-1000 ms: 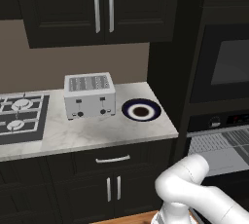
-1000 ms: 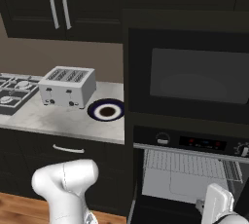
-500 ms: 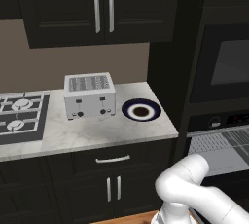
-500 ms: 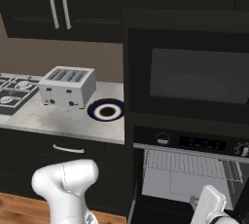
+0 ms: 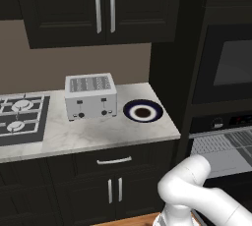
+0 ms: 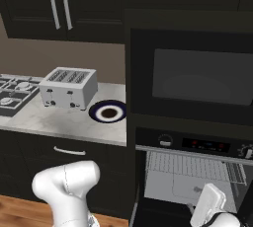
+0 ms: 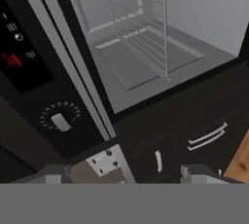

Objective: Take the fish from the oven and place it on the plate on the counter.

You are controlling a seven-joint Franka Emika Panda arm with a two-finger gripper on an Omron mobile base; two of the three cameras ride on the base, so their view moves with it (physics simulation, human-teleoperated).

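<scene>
The gripper (image 7: 126, 172) has its two dark fingertips standing wide apart with nothing between them, right in front of the open black built-in wall oven (image 7: 146, 47) and tilted so that the oven appears rolled on its side in the hand view. Past the fingertips lies the oven's pale grey cavity with a silver wire rack (image 7: 141, 23) across it; no fish can be made out in the visible part of the cavity. Beside the cavity runs the oven's black control strip (image 7: 29, 67), with a round grey knob (image 7: 59, 121) and red digits (image 7: 12, 60).

From the right base view, the oven (image 6: 190, 171) sits below a grey-windowed unit (image 6: 197, 80), its door is down, and the wire rack (image 6: 192, 164) spans the top of the cavity. The white hand of the arm (image 6: 207, 206) hangs low before the opening.

The small round plate with a dark navy rim, white ring and brown centre (image 5: 142, 111) rests bare on the light marbled stone worktop (image 5: 88, 136), between the oven column and a silver four-slot toaster (image 5: 91, 96). A black gas hob (image 5: 19, 119) lies on the far side of the toaster from the oven.
</scene>
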